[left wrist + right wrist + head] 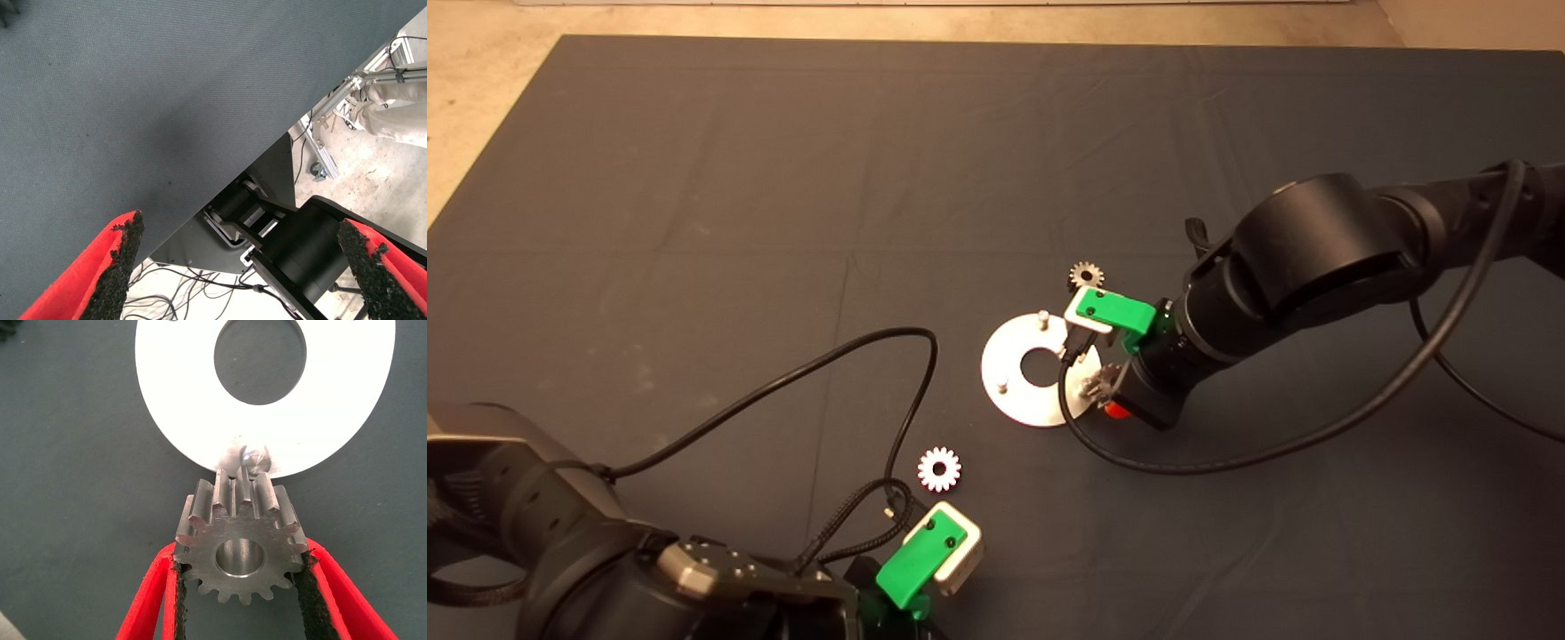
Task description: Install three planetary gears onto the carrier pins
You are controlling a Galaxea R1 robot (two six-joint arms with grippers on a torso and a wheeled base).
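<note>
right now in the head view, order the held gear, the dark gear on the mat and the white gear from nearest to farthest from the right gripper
1. Held gear, between the right gripper's fingers at the disc's right edge.
2. Dark gear, on the mat beyond the disc.
3. White gear, lower left, near the left gripper.

Shiny machined metal gear (240, 543), polished metal disc (333, 407), matt woven cloth mat (783, 178)

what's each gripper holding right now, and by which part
The right gripper pinches a gear by its toothed rim. The left gripper is open and empty.

One gear (1086, 274) behind the disc (1016, 391), another (939, 468) before it.
</note>
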